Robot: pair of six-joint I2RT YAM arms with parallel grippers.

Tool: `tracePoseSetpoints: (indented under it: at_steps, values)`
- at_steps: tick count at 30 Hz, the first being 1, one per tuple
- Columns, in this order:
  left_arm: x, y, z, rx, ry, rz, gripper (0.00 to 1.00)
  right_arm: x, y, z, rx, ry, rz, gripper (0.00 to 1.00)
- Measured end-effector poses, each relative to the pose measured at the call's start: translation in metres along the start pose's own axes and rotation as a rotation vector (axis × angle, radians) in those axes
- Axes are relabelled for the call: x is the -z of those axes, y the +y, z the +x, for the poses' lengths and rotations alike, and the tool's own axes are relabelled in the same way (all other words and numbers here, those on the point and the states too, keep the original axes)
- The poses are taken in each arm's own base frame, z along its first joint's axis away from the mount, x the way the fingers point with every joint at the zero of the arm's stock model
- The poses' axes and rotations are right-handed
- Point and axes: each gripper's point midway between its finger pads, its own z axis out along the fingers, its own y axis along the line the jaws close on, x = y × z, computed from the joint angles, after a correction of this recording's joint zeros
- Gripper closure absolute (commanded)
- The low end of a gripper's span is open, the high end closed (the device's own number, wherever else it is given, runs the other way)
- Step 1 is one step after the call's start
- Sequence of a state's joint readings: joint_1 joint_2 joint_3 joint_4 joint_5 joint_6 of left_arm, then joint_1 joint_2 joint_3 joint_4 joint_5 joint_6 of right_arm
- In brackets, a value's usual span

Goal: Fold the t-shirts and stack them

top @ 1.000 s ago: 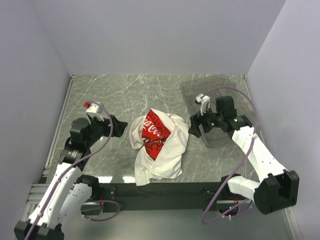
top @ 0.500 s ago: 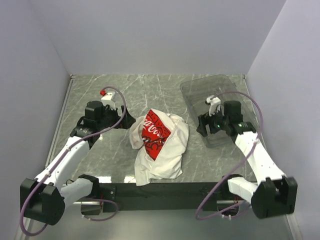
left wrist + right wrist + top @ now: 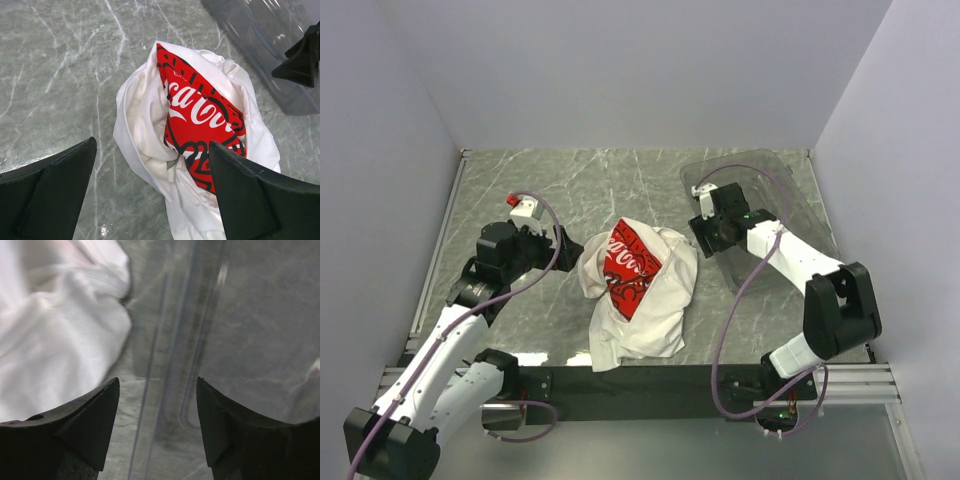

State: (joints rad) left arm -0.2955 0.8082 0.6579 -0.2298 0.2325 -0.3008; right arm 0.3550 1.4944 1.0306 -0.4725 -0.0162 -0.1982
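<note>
The left jaws stand wide apart with nothing between them, hanging just left of the t-shirt (image 3: 638,285). The right jaws are likewise spread and empty, poised over the near-left rim of the clear grey bin (image 3: 790,190), with the shirt's white cloth just beside them. The t-shirt lies crumpled in a heap at the middle of the bench (image 3: 570,185), held by neither arm. Its red print (image 3: 630,262) with white script faces up, creased, and a white tail of cloth trails toward the near edge. The bin sits at the far right of the bench. The left arm (image 3: 460,310) and right arm (image 3: 790,255) reach in from the near corners, trailing purple cables (image 3: 738,300). The bench top is glossy grey-green marble with pale veins and a black rail (image 3: 650,380) along its near edge. Plain pale lilac walls (image 3: 640,70) enclose it on the left, back and right.
</note>
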Motion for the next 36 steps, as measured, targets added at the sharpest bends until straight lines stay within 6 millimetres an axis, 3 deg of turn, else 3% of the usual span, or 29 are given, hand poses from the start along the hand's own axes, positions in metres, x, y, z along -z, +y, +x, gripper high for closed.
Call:
tracePoseSetpoints:
  at_steps: [5, 11, 13, 14, 20, 28, 36]
  values:
    - [0.0, 0.003, -0.001, -0.003, -0.009, -0.022, 0.01, -0.01, -0.018, 0.012, -0.001, 0.055, 0.105, 0.44]
    - [0.0, 0.003, -0.001, -0.008, -0.009, -0.023, 0.01, -0.015, -0.029, 0.013, -0.002, 0.058, 0.171, 0.76]
    - [0.001, 0.003, -0.002, -0.009, -0.013, -0.022, 0.01, -0.018, -0.034, 0.013, -0.009, 0.06, 0.197, 0.81]
    - [0.002, 0.002, -0.003, -0.01, -0.016, -0.021, 0.01, -0.019, -0.037, 0.012, -0.017, 0.059, 0.212, 0.87]
    - [0.01, -0.003, -0.011, -0.02, -0.056, -0.006, 0.01, -0.032, -0.065, -0.006, -0.078, 0.052, 0.27, 0.98]
    - [0.015, -0.009, -0.015, -0.029, -0.079, 0.011, 0.01, -0.055, -0.107, -0.044, -0.224, 0.047, 0.355, 1.0]
    - [0.014, -0.009, -0.011, -0.029, -0.069, 0.017, 0.01, -0.062, -0.129, -0.06, -0.31, 0.04, 0.421, 0.86]
